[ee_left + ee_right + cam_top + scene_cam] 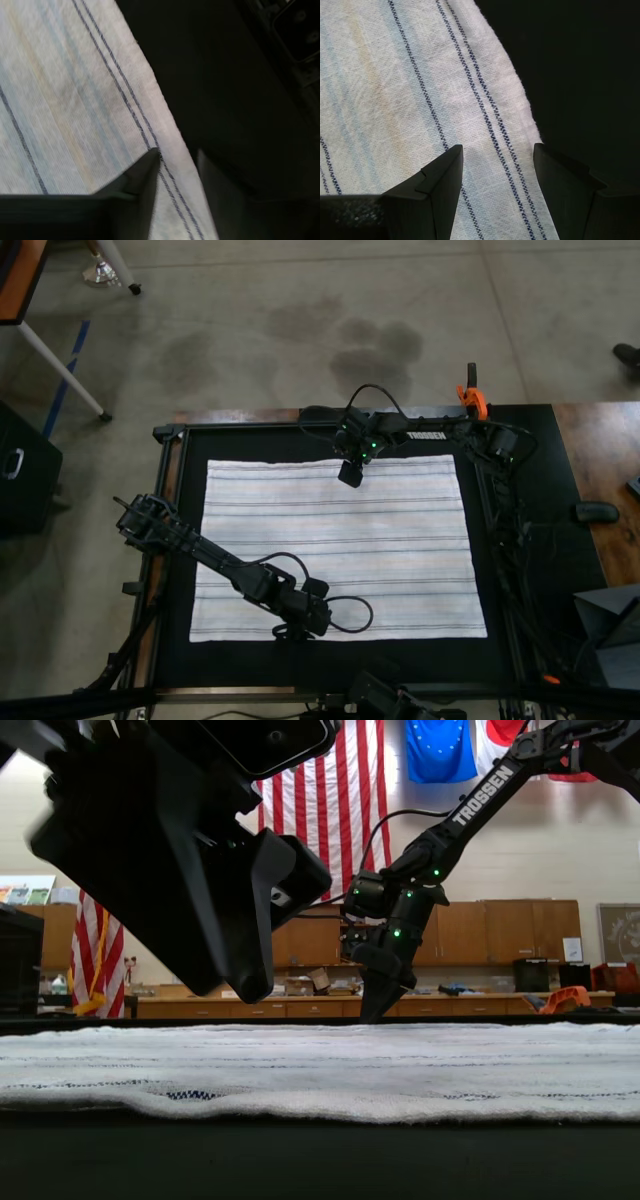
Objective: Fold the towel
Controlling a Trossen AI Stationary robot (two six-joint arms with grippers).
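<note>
The white striped towel (340, 540) lies flat and spread out on the black work surface (330, 658). My left gripper (290, 632) is at the towel's near long edge in the top view. In the left wrist view that gripper (177, 155) is open, and the towel's (75, 100) hem runs between its fingers. My right gripper (350, 478) hovers at the far edge. In the right wrist view it (497, 150) is open over the towel's (420, 75) striped border. The exterior view shows the right gripper (375, 1005) pointing down just above the towel (320, 1070).
A bundle of cables (505, 540) runs along the surface's right side in the top view. An orange clamp (470, 397) sits at the back frame. A computer mouse (597, 510) lies on the wooden table to the right. A black cabinet (20, 475) stands at the left.
</note>
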